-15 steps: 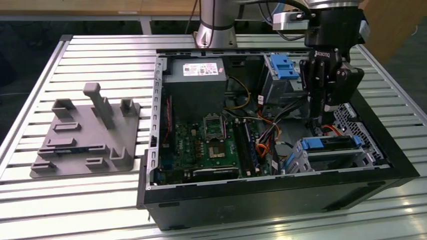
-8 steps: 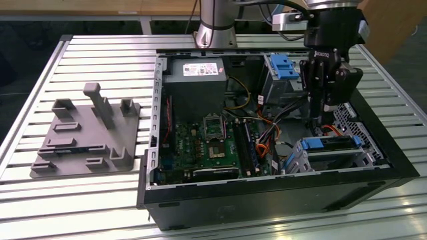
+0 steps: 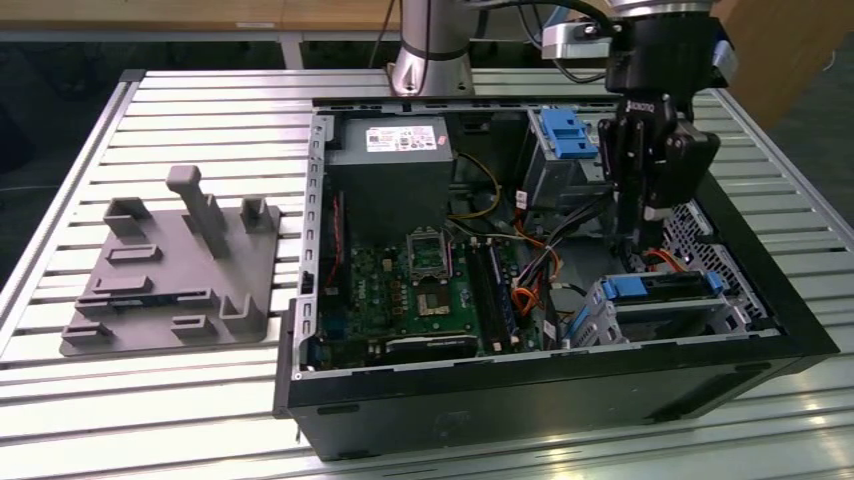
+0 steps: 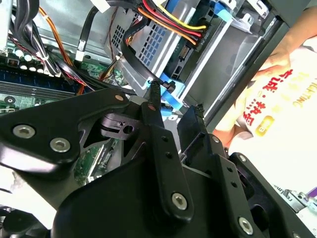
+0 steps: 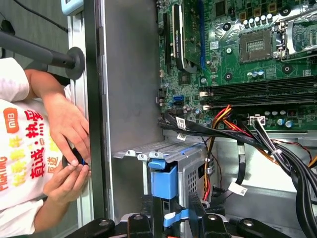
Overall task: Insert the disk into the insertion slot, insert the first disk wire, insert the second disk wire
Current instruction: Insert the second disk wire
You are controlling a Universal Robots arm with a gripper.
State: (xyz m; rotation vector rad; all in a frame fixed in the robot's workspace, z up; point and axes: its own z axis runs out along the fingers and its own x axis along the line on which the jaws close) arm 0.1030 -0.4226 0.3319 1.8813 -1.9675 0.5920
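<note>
The disk [image 3: 663, 288], silver in its blue carrier, lies inside the insertion slot [image 3: 727, 312], a perforated silver cage at the exterior view's right end of the open computer case. My gripper [image 3: 638, 232] hangs over the cage's inner end, among loose cables. In the second wrist view its two black fingers [image 4: 154, 99] stand a little apart with a blue tab of the disk's carrier just beyond them. The first wrist view shows the same blue tab between the fingers, just beyond the carrier's other blue tab [image 5: 163, 179].
Orange, black and yellow cables [image 5: 233, 131] cross between the cage and the motherboard [image 3: 427, 290]. A taller grey bay with a blue latch [image 3: 567, 135] stands behind. A person's hands [image 5: 72, 148] are just outside the case wall. A grey fixture plate [image 3: 160, 275] lies on the table.
</note>
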